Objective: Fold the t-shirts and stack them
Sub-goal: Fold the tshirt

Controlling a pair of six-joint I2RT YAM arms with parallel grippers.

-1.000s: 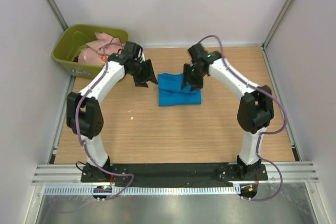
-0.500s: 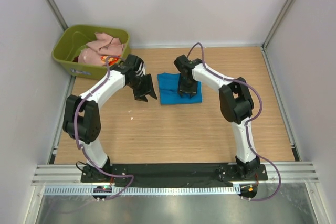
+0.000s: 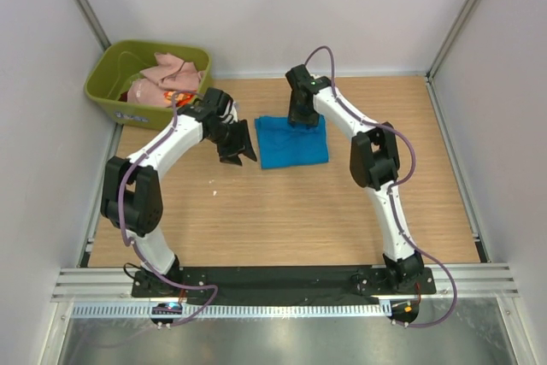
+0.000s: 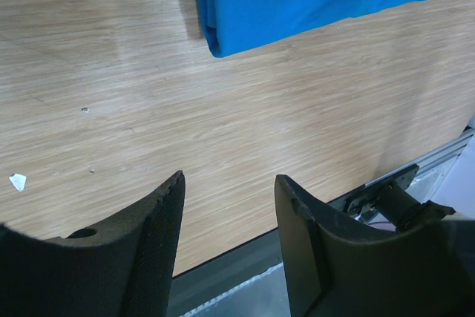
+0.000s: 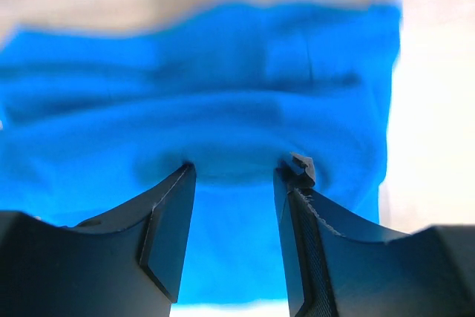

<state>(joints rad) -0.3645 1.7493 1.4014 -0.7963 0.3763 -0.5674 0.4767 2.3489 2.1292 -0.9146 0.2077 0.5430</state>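
- Blue cloth marks the task's nearest piece: the blue t-shirt (image 3: 292, 141) lies folded into a rough rectangle on the wooden table (image 3: 282, 211), just above the centre of the overhead frame.
- Upper left of that frame, an olive-green tub (image 3: 120, 111) stands at the table's far corner. The pale pink t-shirt (image 3: 171, 70) lies crumpled inside it, with a bit of the red-orange patterned t-shirt (image 3: 175, 96) showing beside the pink cloth.
- The left gripper (image 3: 238, 150) hangs just left of the blue t-shirt and apart from it.
- In the left wrist view its fingers (image 4: 148, 243) are spread with only bare wood between them. The folded shirt's corner fills the top of that frame, and a small white scrap (image 4: 16, 180) lies on the wood at the left edge.
- The right gripper (image 3: 299, 117) sits at the upper edge of the blue t-shirt in the overhead frame.
- In the right wrist view its fingers (image 5: 167, 220) stand apart, blue cloth fills the gap between them, and nothing is pinched. Whether the tips touch the cloth I cannot tell.
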